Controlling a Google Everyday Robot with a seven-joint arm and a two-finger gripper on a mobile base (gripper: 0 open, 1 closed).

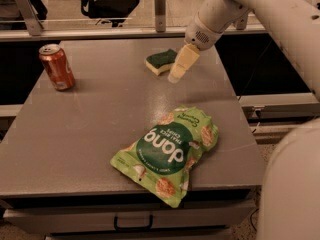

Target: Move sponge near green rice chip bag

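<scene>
The sponge [161, 61], dark green top over pale yellow foam, lies on the grey table [90, 129] at the far middle. The green rice chip bag [167, 151], light green with a dark green "dang" circle, lies flat near the table's front edge, right of centre. My gripper [176, 74] hangs from the white arm coming in from the upper right. Its pale tip is just right of the sponge and close above the tabletop, apart from the bag.
A red soda can [57, 67] stands upright at the far left of the table. A drawer handle [132, 224] shows under the front edge. A rail and office chair [107, 1] stand behind the table. The robot's white body [292, 189] fills the lower right.
</scene>
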